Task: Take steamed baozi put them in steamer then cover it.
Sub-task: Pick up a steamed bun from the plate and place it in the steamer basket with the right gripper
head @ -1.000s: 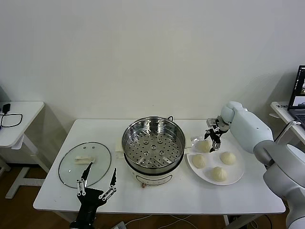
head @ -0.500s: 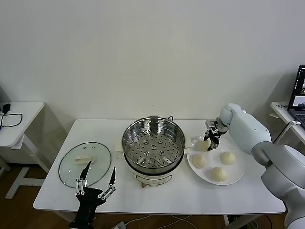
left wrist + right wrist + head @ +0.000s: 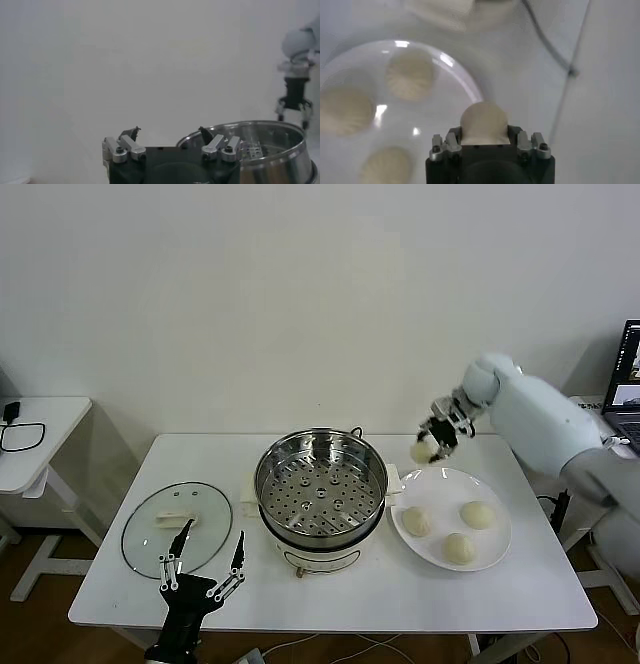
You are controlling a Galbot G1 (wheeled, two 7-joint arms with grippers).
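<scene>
My right gripper (image 3: 432,442) is shut on a cream-white baozi (image 3: 422,451) and holds it in the air above the back left rim of the white plate (image 3: 495,539). In the right wrist view the held baozi (image 3: 483,122) sits between the jaws above the plate (image 3: 462,82). Three baozi lie on the plate, one of them nearest the steamer (image 3: 416,521). The steamer's perforated tray (image 3: 322,496) holds nothing. My left gripper (image 3: 204,567) is open and empty at the table's front left, just in front of the glass lid (image 3: 178,529).
The glass lid with its cream handle lies flat on the table left of the steamer. The steamer's steel rim (image 3: 260,150) shows in the left wrist view. A side table (image 3: 35,434) stands far left and a laptop (image 3: 628,374) far right.
My right gripper has lifted one baozi off the plate and carried it up and toward the steamer. The plate now holds three. The left arm has not moved.
</scene>
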